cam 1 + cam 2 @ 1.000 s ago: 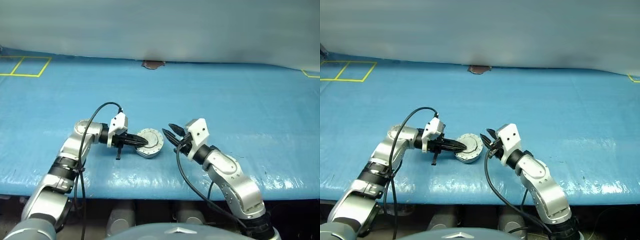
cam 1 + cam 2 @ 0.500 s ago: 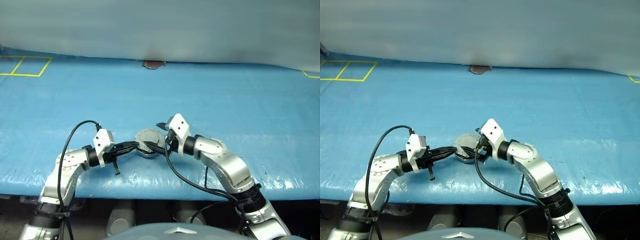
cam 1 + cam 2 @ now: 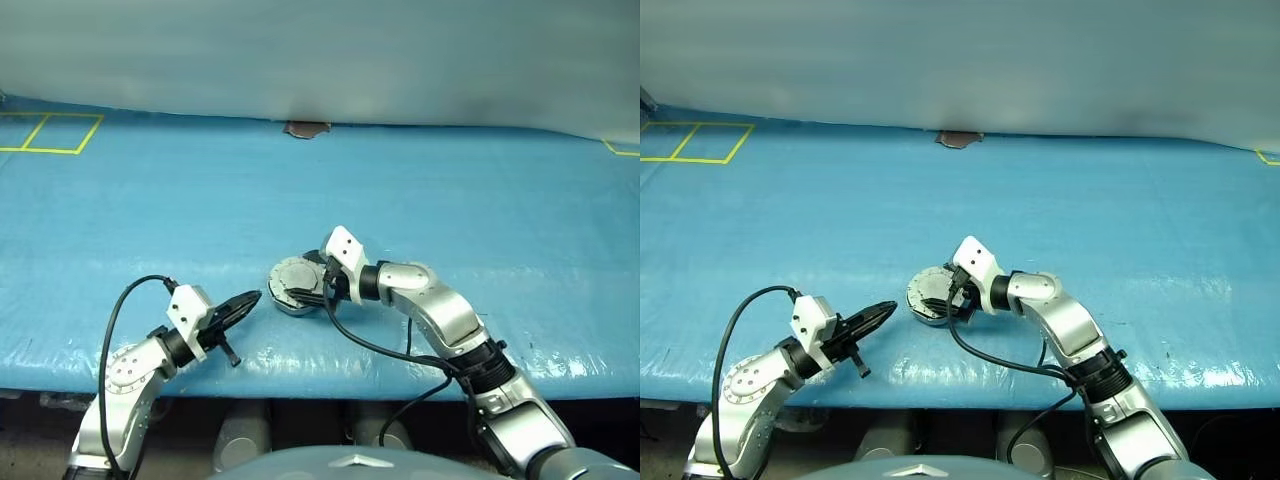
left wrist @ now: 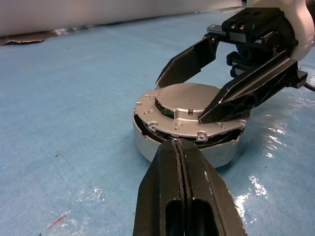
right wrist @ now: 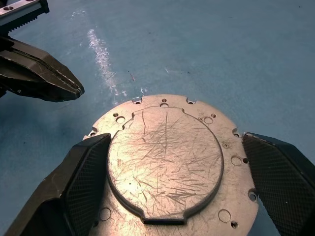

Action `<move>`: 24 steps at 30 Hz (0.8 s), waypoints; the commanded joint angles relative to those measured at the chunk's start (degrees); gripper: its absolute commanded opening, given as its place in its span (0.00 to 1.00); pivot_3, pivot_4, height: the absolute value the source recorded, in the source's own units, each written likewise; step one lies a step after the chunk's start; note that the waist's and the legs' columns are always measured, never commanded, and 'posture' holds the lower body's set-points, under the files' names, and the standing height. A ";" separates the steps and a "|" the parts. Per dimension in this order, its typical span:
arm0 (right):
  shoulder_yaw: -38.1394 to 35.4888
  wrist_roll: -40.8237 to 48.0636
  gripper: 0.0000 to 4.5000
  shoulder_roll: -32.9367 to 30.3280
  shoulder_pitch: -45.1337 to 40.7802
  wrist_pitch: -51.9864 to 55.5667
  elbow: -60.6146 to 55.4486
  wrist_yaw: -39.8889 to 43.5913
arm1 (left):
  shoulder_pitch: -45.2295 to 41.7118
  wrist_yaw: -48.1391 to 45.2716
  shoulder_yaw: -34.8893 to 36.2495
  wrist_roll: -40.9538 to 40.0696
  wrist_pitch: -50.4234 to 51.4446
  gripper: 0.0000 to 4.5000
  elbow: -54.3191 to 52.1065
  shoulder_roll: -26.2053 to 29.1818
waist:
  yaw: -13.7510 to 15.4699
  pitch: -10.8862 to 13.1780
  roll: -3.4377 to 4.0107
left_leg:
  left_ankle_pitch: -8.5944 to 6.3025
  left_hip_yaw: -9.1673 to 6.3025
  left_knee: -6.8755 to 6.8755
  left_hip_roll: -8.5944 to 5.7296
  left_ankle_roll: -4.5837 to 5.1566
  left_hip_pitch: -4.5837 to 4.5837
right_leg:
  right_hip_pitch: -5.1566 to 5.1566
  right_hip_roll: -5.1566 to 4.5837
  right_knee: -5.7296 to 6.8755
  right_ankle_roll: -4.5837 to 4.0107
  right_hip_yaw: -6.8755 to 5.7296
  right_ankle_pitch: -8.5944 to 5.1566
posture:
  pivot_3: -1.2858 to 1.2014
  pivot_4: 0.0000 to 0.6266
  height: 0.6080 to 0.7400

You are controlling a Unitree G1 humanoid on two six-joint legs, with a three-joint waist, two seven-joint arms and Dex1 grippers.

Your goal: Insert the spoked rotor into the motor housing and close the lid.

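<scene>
Although the lid already lies over the motor housing, we can see a dark gap under its rim on the side facing our left wrist camera, so we judge it laid on rather than fully seated. Its plain grey face with the raised centre is up. We cannot see the spoked rotor; we take it to be inside, beneath the lid. The housing sits on the blue worktop near its front edge, roughly in the middle between our arms.

Our right tool is the nearer one: its two black fingers stand wide apart on either side of the raised centre, hovering just above the lid's rim, and we cannot tell whether they touch the metal. They grip nothing. The tool reaches the housing from the right, pointing leftward across it, so the lid lies straight between the fingers.

Our left tool is closed and empty, fingers pressed together, lying clear of the housing to the left and nearer the worktop's front edge, its tip aimed at the housing wall.

Pressing the lid home looks like the remaining work, and it falls to the right arm; the risk is tilting the lid.
</scene>
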 commanded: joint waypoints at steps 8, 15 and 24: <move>0.89 -1.43 0.68 1.18 1.72 -1.55 -1.82 -0.16 | 2.07 2.31 -0.61 -0.71 -1.78 0.00 -3.65 -1.79 | -0.08 0.00 0.00 | 0.00 0.01 0.00 0.01 0.00 0.02 | 0.00 0.00 0.00 0.02 0.00 -0.02 | 0.52 0.24 1.00; 2.75 -4.40 0.68 2.21 2.80 -2.64 -3.12 -1.54 | 1.87 2.76 -1.21 -0.63 -2.17 0.00 -3.20 -1.90 | -0.45 -0.01 0.01 | 0.00 0.02 -0.02 0.01 0.00 0.01 | -0.03 0.00 0.00 0.02 0.01 -0.03 | 0.52 0.24 1.00; 4.11 -7.02 0.68 3.37 2.80 -0.40 -2.08 -3.03 | 1.49 2.95 -1.95 -0.38 -2.40 0.00 -2.62 -1.67 | -0.65 -0.02 0.04 | 0.00 0.05 -0.04 0.05 -0.01 0.05 | -0.04 0.01 0.00 0.00 0.03 -0.03 | 0.52 0.24 1.00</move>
